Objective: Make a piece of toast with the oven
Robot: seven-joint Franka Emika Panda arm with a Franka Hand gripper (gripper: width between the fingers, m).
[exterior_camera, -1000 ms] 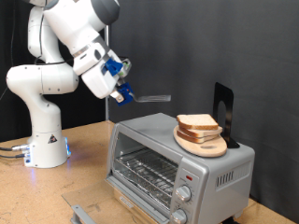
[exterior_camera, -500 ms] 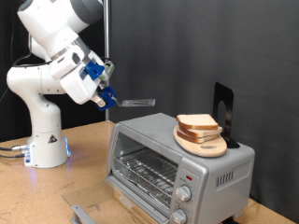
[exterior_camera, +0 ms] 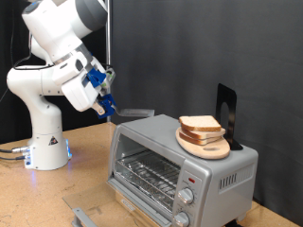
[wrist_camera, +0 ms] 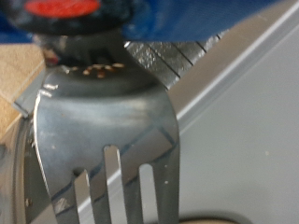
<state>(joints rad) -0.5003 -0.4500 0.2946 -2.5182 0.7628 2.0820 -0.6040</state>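
A lab: black backdrop curtain (exterior_camera: 189, 47), plywood bench (exterior_camera: 85, 180), pedestal-mounted robot arm (exterior_camera: 43, 85).

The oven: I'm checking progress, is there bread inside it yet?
Empty. The oven shows only its bare wire rack; the slices sit on the wooden plate on top. The tool holds a spatula.

Toast (exterior_camera: 200, 123) on plate atop oven (exterior_camera: 180, 161), door open
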